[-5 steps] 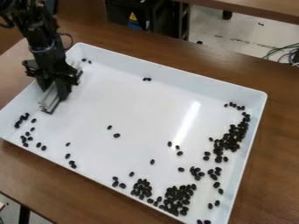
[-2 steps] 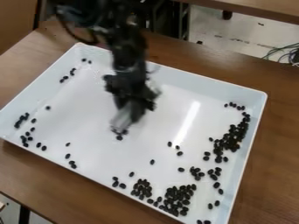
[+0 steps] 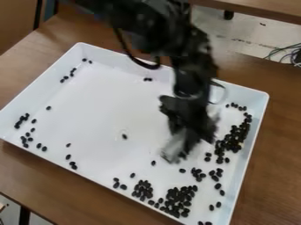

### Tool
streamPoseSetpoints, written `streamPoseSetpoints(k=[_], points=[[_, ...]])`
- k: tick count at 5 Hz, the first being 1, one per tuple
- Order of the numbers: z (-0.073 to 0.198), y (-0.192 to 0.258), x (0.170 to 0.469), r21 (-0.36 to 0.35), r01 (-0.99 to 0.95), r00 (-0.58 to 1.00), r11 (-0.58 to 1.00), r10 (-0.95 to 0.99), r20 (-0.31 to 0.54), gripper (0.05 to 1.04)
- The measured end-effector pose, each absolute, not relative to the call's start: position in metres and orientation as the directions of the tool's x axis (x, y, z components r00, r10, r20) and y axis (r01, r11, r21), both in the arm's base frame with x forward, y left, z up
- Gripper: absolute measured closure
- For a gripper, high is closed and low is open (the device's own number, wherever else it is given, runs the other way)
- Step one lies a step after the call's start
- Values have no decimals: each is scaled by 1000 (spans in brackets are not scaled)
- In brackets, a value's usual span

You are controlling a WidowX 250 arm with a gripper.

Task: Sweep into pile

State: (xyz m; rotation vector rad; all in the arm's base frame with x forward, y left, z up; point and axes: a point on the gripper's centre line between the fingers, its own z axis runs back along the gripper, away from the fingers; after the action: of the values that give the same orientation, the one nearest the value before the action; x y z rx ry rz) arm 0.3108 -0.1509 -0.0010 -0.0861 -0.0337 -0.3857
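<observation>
Gripper [image 3: 187, 143]: swings across the tray [image 3: 94, 101] toward the big pile [image 3: 234, 136]; we think it grips the blurry bar [image 3: 173, 150].
Bean [image 3: 124, 136]: left behind, so we need another sweep.

Black arm [image 3: 150, 26] enters from the view's top edge, left of ctr, & slants down R to a bend approx. top ctr. From there the lower section drops steeply to the wrist [image 3: 188, 83], R of ctr. Gripper [image 3: 191, 141] hangs below it, pointing down w/ a tilt, lower end toward view's lower L. Dark cable [image 3: 149, 66] loops under the upper section; thin dark loop [image 3: 224, 92] just R of wrist. Arm & gripper blurred, finer detail n/a.
</observation>
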Motion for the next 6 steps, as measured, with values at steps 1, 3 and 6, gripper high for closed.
streamPoseSetpoints(k=[1,3,6], points=[[0,-164,303,-67,392,920,918,-390,36,724],[31,-127,300,-24,314,947,949,-312,71,724],[41,26,285,45,110,991,993,-113,70,724]])
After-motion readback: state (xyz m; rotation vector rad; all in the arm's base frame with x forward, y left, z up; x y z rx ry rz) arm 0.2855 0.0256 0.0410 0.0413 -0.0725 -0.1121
